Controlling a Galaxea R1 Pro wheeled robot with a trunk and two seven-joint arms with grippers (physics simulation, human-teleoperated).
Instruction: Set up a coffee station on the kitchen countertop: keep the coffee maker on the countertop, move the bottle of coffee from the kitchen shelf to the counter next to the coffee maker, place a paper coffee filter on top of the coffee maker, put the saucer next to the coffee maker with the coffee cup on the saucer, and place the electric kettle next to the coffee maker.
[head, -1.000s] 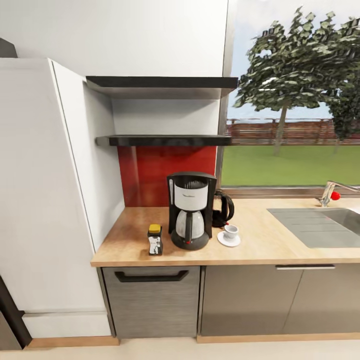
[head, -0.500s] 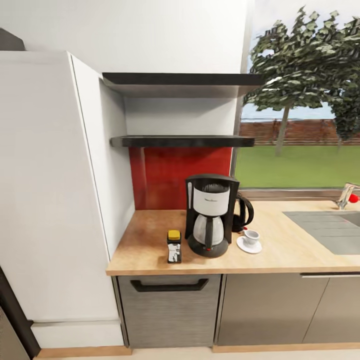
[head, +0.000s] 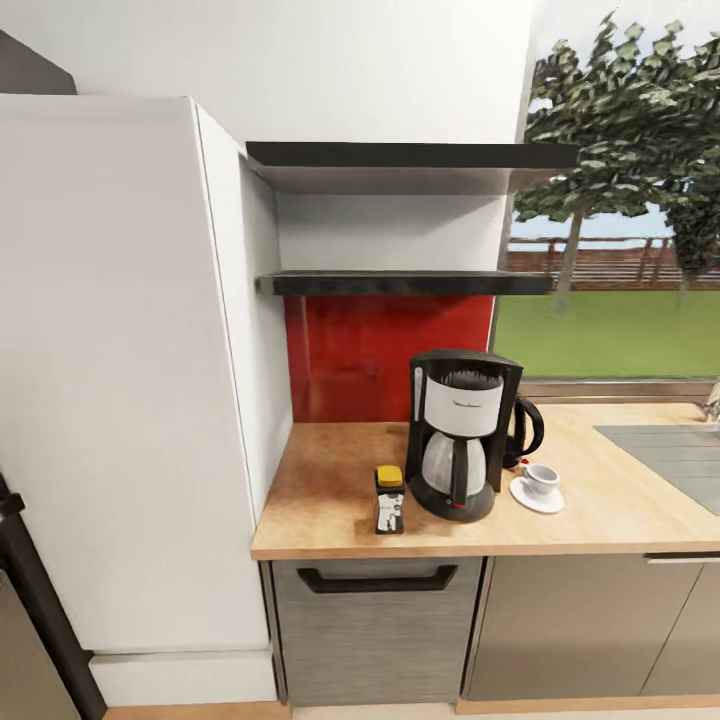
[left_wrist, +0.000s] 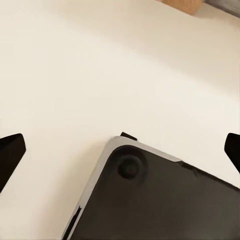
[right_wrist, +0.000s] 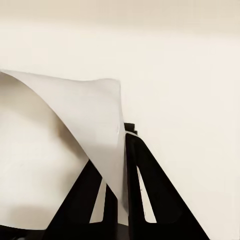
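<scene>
On the wooden countertop (head: 330, 480) in the head view stands the black and white coffee maker (head: 455, 430). The bottle of coffee (head: 389, 500), yellow-capped, stands just left of it. The black electric kettle (head: 527, 432) sits behind its right side. A white coffee cup (head: 541, 479) rests on the white saucer (head: 536, 498) to the right. In the right wrist view my right gripper (right_wrist: 120, 150) is shut on a curled white paper coffee filter (right_wrist: 75, 135) over pale floor. My left gripper (left_wrist: 120, 150) is open, its fingertips (left_wrist: 10, 155) far apart.
Two dark shelves (head: 400, 283) hang above the counter against a red backsplash. A tall white cabinet (head: 120, 350) borders the counter's left end. A sink (head: 670, 450) lies at the right. A drawer front (head: 375, 600) sits below. My black base plate (left_wrist: 160, 200) is under the left gripper.
The whole head view has slid rightward, so the camera has moved left. The things on the counter keep their places relative to each other.
</scene>
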